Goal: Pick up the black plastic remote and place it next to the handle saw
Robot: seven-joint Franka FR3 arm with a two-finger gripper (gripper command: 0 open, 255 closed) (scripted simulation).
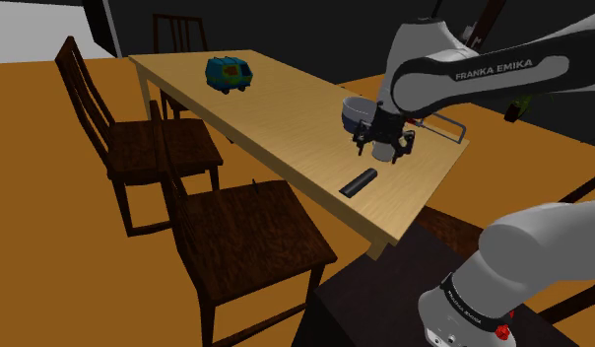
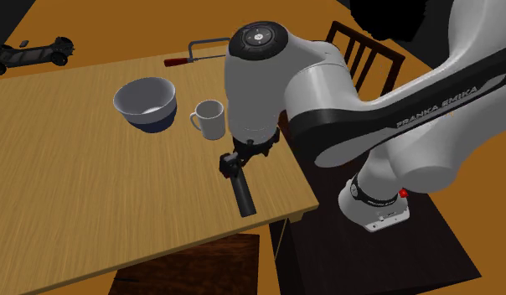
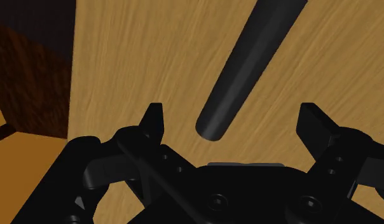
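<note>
The black remote [image 1: 360, 181] lies flat on the wooden table [image 1: 286, 128] near its front corner, also seen as a long dark bar [image 2: 242, 194]. My gripper [image 1: 382, 150] hovers just above the remote's far end [image 2: 234, 162], open and holding nothing. In the wrist view the fingertips [image 3: 154, 121] stand wide apart, and the remote's rounded end [image 3: 248, 63] lies on the table between and ahead of them, untouched. The handle saw [image 2: 178, 60], red-handled with a thin metal frame, rests at the table's far edge beyond the bowl and mug.
A grey bowl [image 2: 147, 103] and a white mug [image 2: 211, 119] stand between the remote and the saw. A green-blue toy [image 1: 229, 73] sits at the table's far end. Dark wooden chairs [image 1: 246, 232] line the long side. A black toy car [image 2: 33, 54] lies beyond the table.
</note>
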